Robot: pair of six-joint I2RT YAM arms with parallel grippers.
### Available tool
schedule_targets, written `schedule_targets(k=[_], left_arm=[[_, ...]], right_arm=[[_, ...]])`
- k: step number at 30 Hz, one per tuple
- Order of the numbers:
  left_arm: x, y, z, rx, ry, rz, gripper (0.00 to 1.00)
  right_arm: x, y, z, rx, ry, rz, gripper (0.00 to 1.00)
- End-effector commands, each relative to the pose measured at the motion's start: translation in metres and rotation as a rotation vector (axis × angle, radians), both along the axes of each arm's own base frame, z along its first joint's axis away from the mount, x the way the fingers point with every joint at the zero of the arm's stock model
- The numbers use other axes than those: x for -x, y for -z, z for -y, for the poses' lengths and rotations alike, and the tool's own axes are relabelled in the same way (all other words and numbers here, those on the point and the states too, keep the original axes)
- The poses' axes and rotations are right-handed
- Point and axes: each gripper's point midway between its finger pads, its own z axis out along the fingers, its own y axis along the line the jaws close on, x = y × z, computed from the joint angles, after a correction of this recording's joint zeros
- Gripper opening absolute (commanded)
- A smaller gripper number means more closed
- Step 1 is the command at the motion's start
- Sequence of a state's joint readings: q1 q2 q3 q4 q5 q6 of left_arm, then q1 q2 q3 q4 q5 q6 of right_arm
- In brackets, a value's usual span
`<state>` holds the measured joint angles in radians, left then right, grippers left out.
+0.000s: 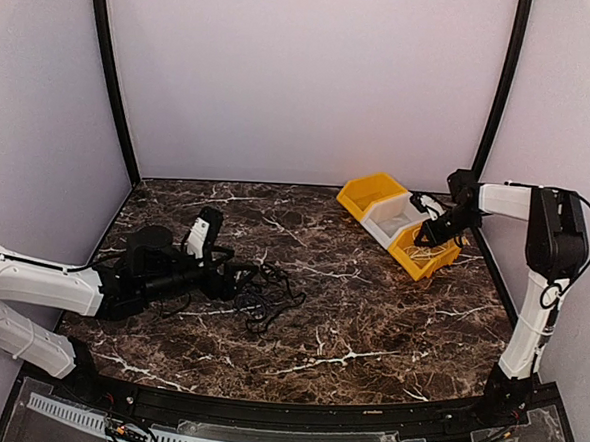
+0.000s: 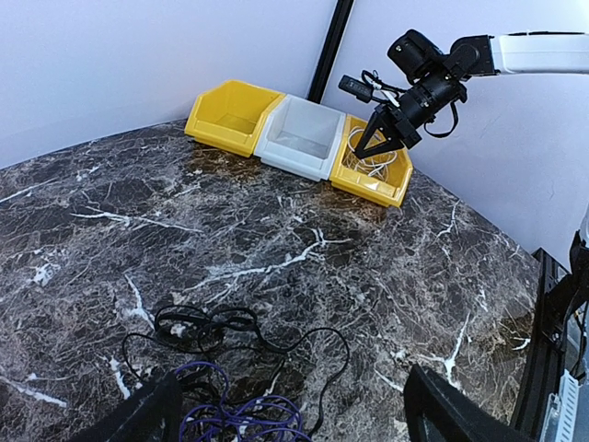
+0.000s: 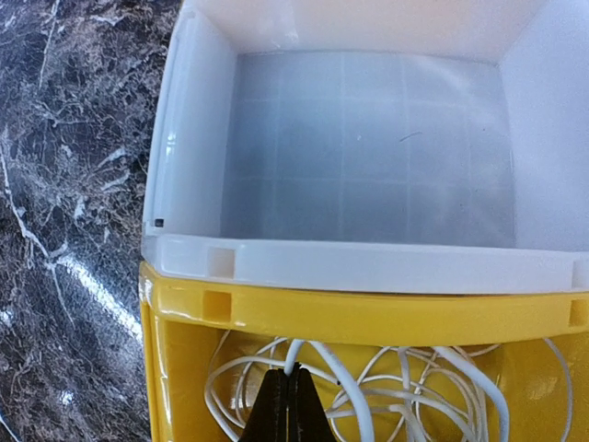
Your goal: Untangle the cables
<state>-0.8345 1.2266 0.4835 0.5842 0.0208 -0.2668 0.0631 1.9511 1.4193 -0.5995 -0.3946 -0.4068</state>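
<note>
We find the dark tangle on the counter just at 3 o'clock of the left hand in the top view, about 8 o'clock from the counter's middle. From the left wrist, the fingers of that hand stand spread wide, gripping nothing. The tangle sits at their 12 o'clock, and its nearest loops reach into the gap between them. It is a loose heap rather than a tight knot: thin black cables lie in open loops on the marble, and one purple cable is coiled closest to the hand. We cannot count the black ones, since the strands cross each other. The white cable is well apart from the tangle, at 2 o'clock on the counter, piled in slack curls inside a yellow bin. The right hand reaches down into that bin with its fingers pressed together. A white strand rises from their tips, so we take the hand to be pinching the white cable. We count three bins in one touching row: that yellow bin, a white bin beside it, and a second yellow bin on the white one's far side. We count one white cable, one purple cable and two hands.
</note>
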Motion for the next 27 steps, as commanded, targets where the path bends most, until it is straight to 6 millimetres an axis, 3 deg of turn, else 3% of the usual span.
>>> schedule_targets(k=[1, 8, 11, 16, 20, 27], left_arm=[[0.002, -0.006, -0.001, 0.033, 0.000, 0.021, 0.87], [0.001, -0.002, 0.002, 0.025, 0.005, 0.023, 0.87], [-0.001, -0.002, 0.002, 0.020, 0.001, 0.024, 0.87], [-0.002, -0.004, 0.003, 0.009, 0.001, 0.030, 0.87], [-0.001, -0.005, 0.002, 0.005, 0.003, 0.037, 0.87], [-0.002, -0.007, 0.003, 0.008, 0.004, 0.037, 0.87]], right_arm=[[0.009, 0.014, 0.004, 0.062, 0.014, -0.084, 0.00], [0.020, 0.023, 0.008, 0.102, 0.025, -0.140, 0.00], [0.019, 0.010, 0.008, 0.111, 0.026, -0.121, 0.02], [0.020, -0.021, 0.011, 0.138, 0.032, -0.069, 0.18], [0.033, -0.031, 0.013, 0.161, 0.026, -0.081, 0.26], [0.047, -0.043, 0.016, 0.196, 0.016, -0.065, 0.32]])
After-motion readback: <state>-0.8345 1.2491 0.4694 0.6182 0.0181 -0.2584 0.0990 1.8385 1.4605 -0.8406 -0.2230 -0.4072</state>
